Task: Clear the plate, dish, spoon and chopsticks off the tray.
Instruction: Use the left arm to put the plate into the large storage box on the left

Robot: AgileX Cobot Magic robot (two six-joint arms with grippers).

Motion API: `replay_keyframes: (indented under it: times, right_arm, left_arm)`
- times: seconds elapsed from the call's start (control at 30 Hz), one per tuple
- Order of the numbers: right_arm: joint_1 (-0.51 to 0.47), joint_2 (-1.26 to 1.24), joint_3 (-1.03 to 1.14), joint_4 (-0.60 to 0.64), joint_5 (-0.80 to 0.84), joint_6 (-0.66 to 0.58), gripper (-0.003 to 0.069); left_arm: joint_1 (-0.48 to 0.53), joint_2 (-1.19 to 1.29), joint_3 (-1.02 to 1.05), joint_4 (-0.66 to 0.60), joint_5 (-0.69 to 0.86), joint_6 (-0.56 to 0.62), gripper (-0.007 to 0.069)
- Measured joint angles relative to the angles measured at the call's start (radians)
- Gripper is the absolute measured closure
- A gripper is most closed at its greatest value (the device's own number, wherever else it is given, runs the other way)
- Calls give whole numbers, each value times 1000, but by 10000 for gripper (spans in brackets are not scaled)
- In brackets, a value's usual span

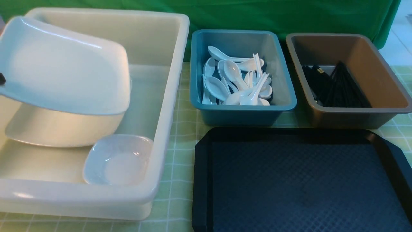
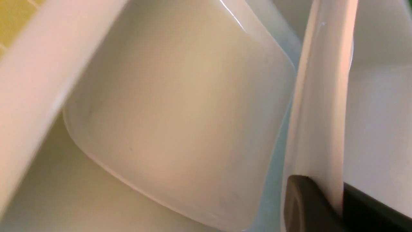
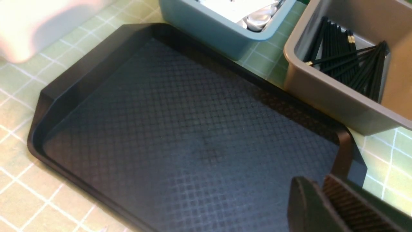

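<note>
The large white plate (image 1: pixel 64 64) hangs tilted over the white tub (image 1: pixel 167 96), above a second plate (image 1: pixel 61 129) that lies in the tub. My left gripper (image 2: pixel 322 182) is shut on the plate's rim (image 2: pixel 322 96); in the front view only a black fingertip (image 1: pixel 1 79) shows. A small white dish (image 1: pixel 117 159) sits in the tub's near corner. White spoons (image 1: pixel 236 80) lie in the blue tub and black chopsticks (image 1: pixel 336 85) in the brown tub. The black tray (image 1: pixel 302 180) is bare. My right gripper (image 3: pixel 312 180) hovers over the tray's corner, shut and holding nothing.
The blue tub (image 1: pixel 283 106) and brown tub (image 1: pixel 396 109) stand side by side behind the tray on a green checked cloth (image 1: pixel 180 129). The white tub fills the left side. A green backdrop (image 1: pixel 257 13) closes off the rear.
</note>
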Motion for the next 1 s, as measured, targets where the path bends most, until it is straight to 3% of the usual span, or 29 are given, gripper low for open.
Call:
replay_keyframes:
  times: [0.17,0.4,1.0]
  right_arm:
    - [0,0,0,0,-2,0,587]
    - [0,0,0,0,-2,1,587]
    - [0,0,0,0,-47,1,587]
  left_arm:
    - [-10,128,-233,109,121,-1,613]
    - [-82,201,-349,279,147,-27,613]
    - [-114,287,-355,305,84,-65,620]
